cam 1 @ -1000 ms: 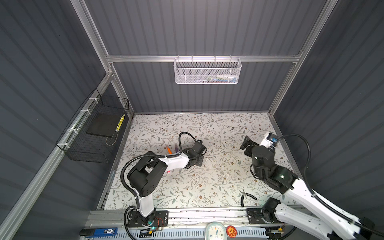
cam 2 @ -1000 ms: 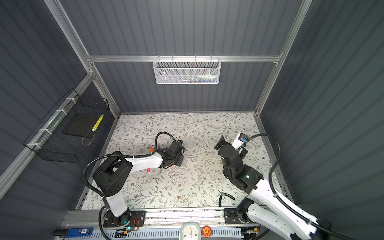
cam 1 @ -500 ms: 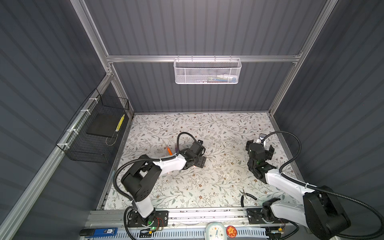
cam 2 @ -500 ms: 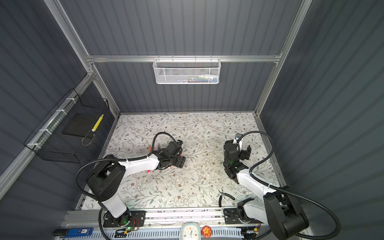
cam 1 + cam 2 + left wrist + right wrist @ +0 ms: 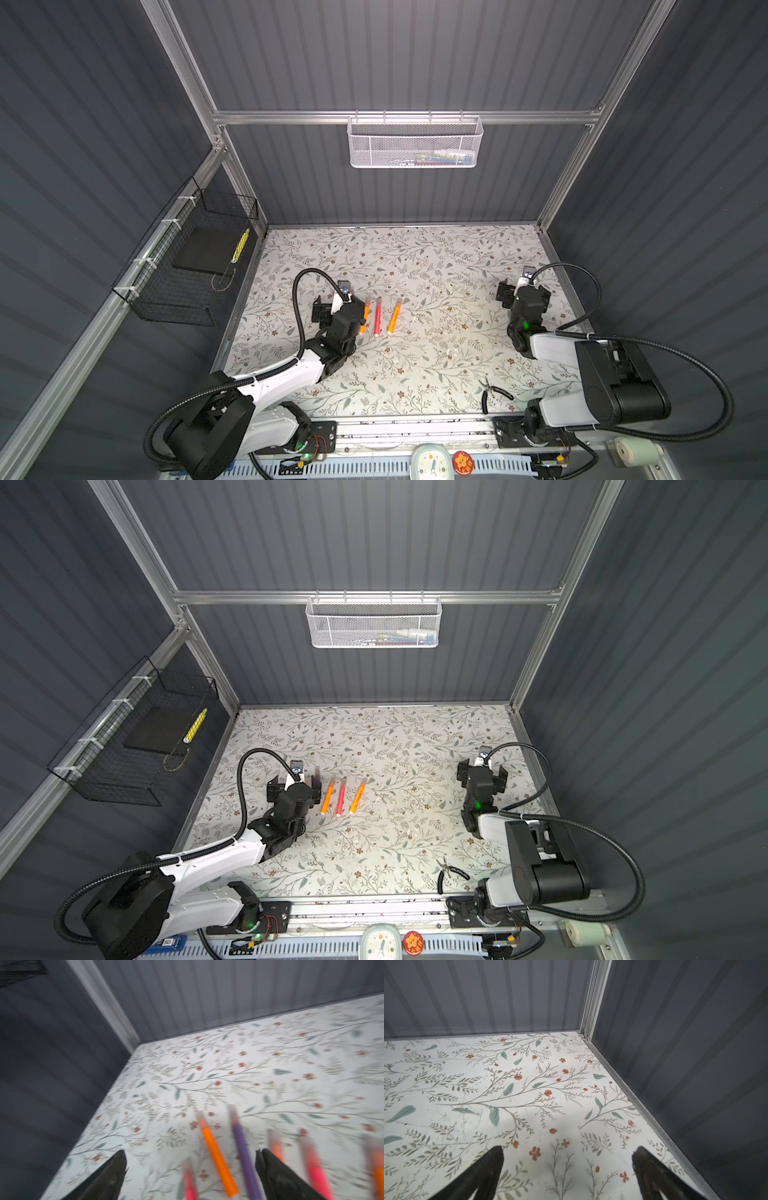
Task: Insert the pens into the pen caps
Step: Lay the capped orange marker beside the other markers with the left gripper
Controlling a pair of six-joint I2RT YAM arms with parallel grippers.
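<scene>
Black wire basket (image 5: 187,266): hangs at the left edge of both top views, well apart from the work.
Left pincer (image 5: 190,1152): left of centre, raised well above the pens (image 5: 218,1159); jaws spread wide, pinching nothing that I can see, though its wrist view is smeared.
Pens, place: six lie side by side on the table (image 5: 436,270), three orange, two pink-red and one purple pen (image 5: 245,1157). In a top view only three show, a pink-red pen (image 5: 377,318) in the middle, just right of the pincer; the rest hide beneath it.
Caps (image 5: 200,1116): pale see-through tubes, seemingly seated already on each pen's far end, so the job looks about finished; blur keeps me from saying each is pushed home.
Pens, handling: light, stiff, smooth and round, so likely to roll or slip; best pinched across the coloured barrel at mid-length, leaving the cap free.
Table: open room from centre frame to its far edge; faint clear specks right of the pens are too small to name.
White mesh basket (image 5: 415,145): upper middle, hung high above the table.
Pliers (image 5: 492,392): lower right, near the table's front edge, apart from everything else.
Right pincer (image 5: 568,1148): right of frame, jaws spread, empty, above bare table.
Right wall (image 5: 685,1064): it and its metal strip (image 5: 643,1112) run near that pincer, so I judge little sideways room there.
</scene>
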